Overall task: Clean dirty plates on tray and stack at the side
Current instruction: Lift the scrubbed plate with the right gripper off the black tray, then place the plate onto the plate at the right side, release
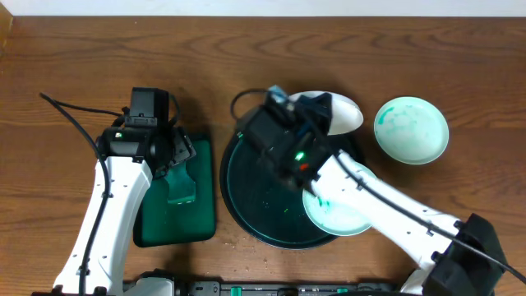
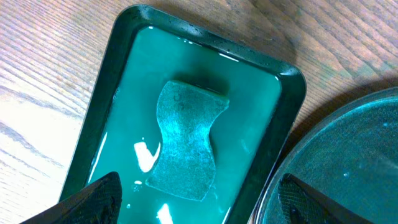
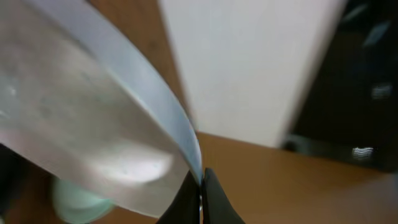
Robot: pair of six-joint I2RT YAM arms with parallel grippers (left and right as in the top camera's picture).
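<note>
My right gripper (image 1: pixel 319 113) is shut on the rim of a white plate (image 1: pixel 347 113) and holds it tilted above the far edge of the round dark tray (image 1: pixel 246 193). In the right wrist view the fingers (image 3: pixel 200 182) pinch the plate's edge (image 3: pixel 81 118). A second plate (image 1: pixel 339 214) with a teal smear lies on the tray's right side, partly under my right arm. A third plate (image 1: pixel 411 129) with teal smears sits on the table to the right of the tray. My left gripper (image 2: pixel 202 199) is open and empty above a sponge (image 2: pixel 185 140).
The sponge lies in teal liquid in a rectangular green tray (image 2: pixel 127 37), which sits left of the round tray (image 2: pixel 354 155) and also shows in the overhead view (image 1: pixel 152 226). Cables run over the table at far left (image 1: pixel 70 111).
</note>
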